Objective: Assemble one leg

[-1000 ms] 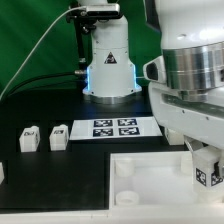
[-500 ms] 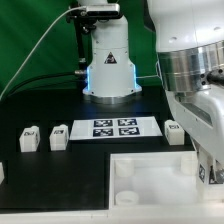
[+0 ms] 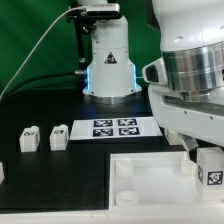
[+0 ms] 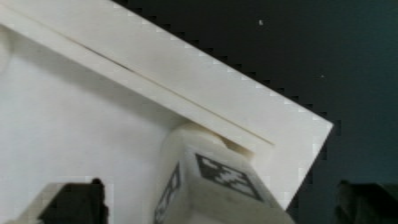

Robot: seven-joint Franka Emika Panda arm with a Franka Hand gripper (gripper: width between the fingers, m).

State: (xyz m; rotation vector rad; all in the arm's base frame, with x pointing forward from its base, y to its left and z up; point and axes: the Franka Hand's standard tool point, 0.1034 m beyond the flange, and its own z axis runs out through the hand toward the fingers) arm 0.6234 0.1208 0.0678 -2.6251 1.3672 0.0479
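The arm (image 3: 190,75) is filling the exterior view's right side, hanging over the near right corner of the black worktop (image 3: 60,185). The leg (image 3: 209,167), a white stub with a black-and-white tag facing the camera, is standing upright at the arm's lower end, over the right part of the square top (image 3: 150,180). In the wrist view the leg (image 4: 214,180) is sitting between the two dark fingertips (image 4: 71,200), tag visible, with the square top's (image 4: 107,120) raised edge running diagonally behind it. The jaws are sitting either side of the leg; whether they're actually clamping it, I cannot tell, since the contact faces are out of view. I also can't tell if the leg's base is touching the top or hanging just above it. Two more legs (image 3: 29,139) (image 3: 58,136) are lying side by side on the worktop at the exterior view's left, well apart from the arm, with a fourth white piece (image 3: 2,172) cut off at the left edge. The marker board (image 3: 112,127) is lying flat in the middle, just right of those legs, in front of the arm's base (image 3: 108,60).
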